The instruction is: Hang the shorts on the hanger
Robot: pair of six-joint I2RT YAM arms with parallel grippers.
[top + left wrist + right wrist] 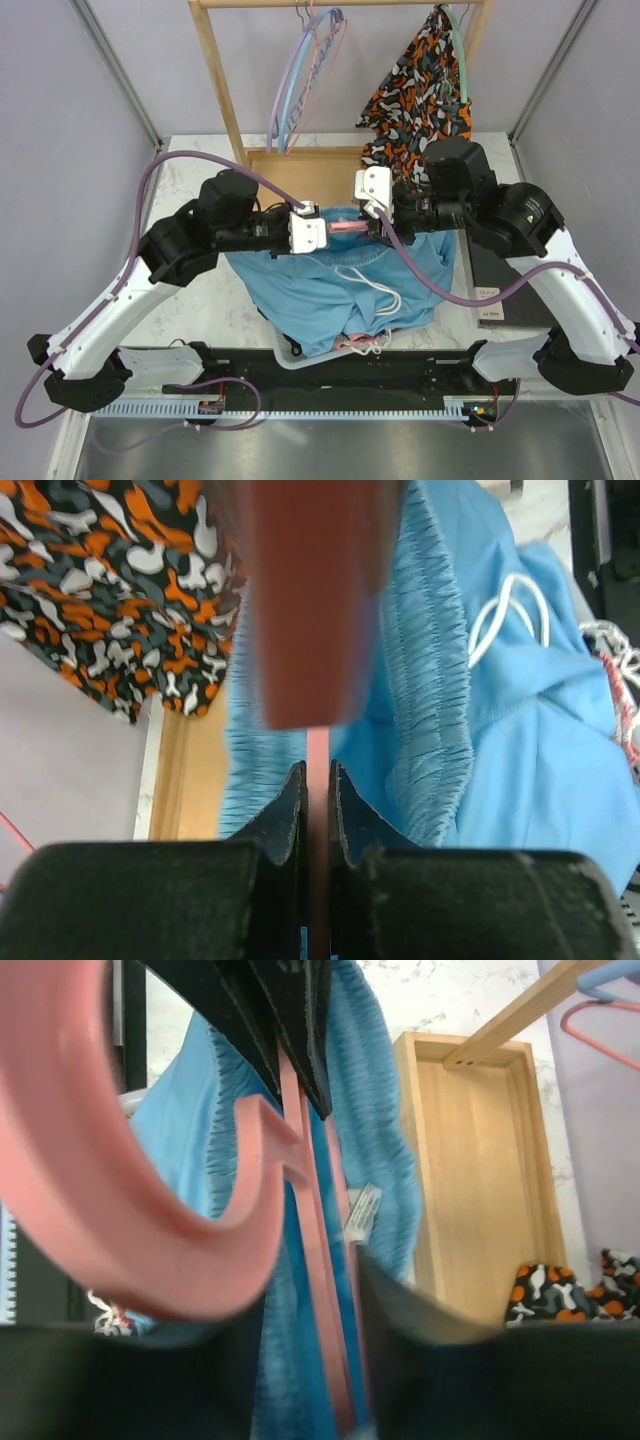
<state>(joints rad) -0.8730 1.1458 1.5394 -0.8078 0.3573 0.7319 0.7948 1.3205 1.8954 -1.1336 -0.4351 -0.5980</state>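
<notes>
The light blue shorts hang between my two grippers above the table, white drawstring dangling. The pink hanger runs level through the waistband. My left gripper is shut on the hanger's bar, with the gathered waistband beside it. My right gripper faces it from the right. In the right wrist view the waistband and the hanger's bars fill the gap between its fingers. The hanger's hook curls close to that camera.
A wooden rack stands at the back with lilac, blue and pink hangers and an orange-black-white garment on a mint-green hanger. Its wooden base lies just behind. A white bin sits below the shorts.
</notes>
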